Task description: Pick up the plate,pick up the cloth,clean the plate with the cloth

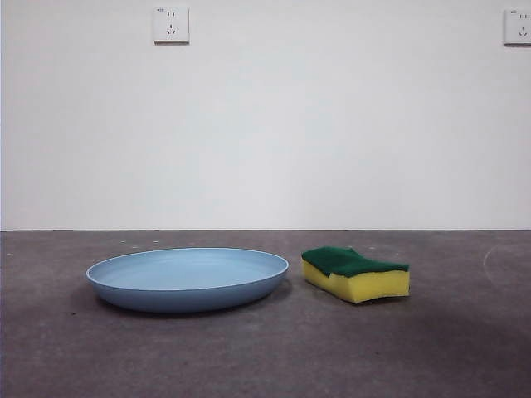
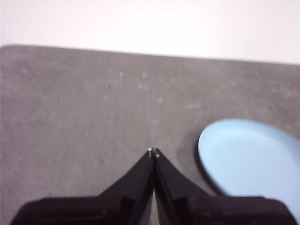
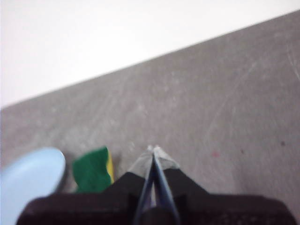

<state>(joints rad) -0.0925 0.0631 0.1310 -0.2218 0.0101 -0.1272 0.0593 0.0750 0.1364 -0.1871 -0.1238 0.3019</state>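
The light-blue plate (image 1: 187,278) lies flat on the grey table, left of centre in the front view. The cloth, a yellow sponge with a dark green top (image 1: 355,273), lies just right of the plate, apart from it. My left gripper (image 2: 153,152) is shut and empty, held above the table beside the plate (image 2: 253,161). My right gripper (image 3: 153,149) is shut and empty, above bare table beside the sponge (image 3: 93,169); the plate's edge (image 3: 28,180) shows beyond it. Neither arm shows in the front view.
A white wall stands behind the table (image 1: 265,356) with two sockets, one at the upper left (image 1: 171,24) and one at the upper right (image 1: 518,26). The table's far edge meets the wall.
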